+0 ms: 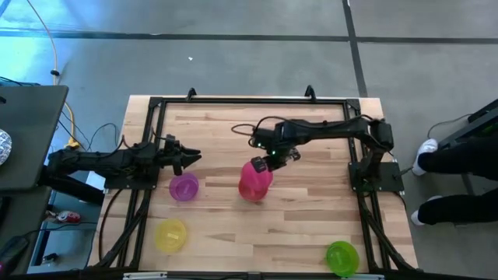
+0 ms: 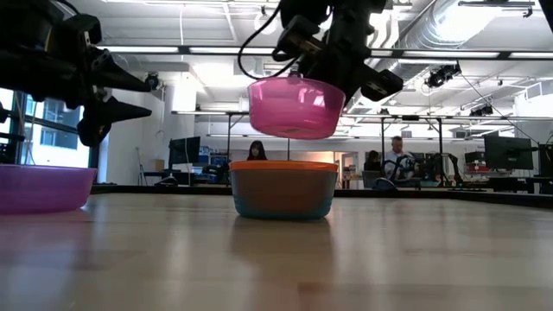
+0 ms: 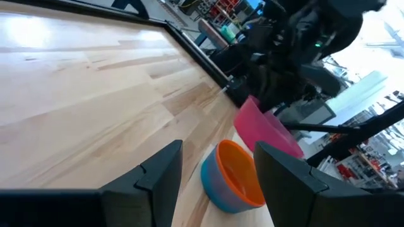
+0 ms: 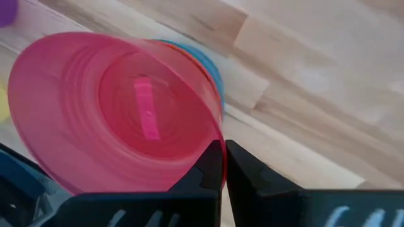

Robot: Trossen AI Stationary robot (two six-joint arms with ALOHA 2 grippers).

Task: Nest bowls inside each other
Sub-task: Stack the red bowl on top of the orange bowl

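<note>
My right gripper [image 1: 272,160] holds the pink bowl [image 2: 296,106] in the air, right over a stack [image 2: 282,190] of a red-orange bowl sitting inside a teal one. The stack stands on the table's middle. My left gripper [image 1: 189,155] hovers open over the table's left part, above the purple bowl [image 1: 184,187] and pointing toward the stack. The yellow bowl [image 1: 170,235] stands near the near-left corner and the green bowl [image 1: 341,257] near the near-right corner. In the left wrist view the stack [image 3: 233,176] shows between my open fingers. My right gripper [image 4: 223,146] pinches the pink bowl's rim [image 4: 214,135] between its two fingers, on the side toward the table's far right. The fingers slant down from above. The bowl is lifted clear, mouth up and slightly tilted, a short gap above the stack's red-orange rim [image 2: 282,165].
A black frame [image 1: 233,101] runs along the table's far and side edges. Bare wood lies between the stack and the green bowl. A person's legs and shoes [image 1: 426,155] show beyond the right edge. People sit far off in the room behind.
</note>
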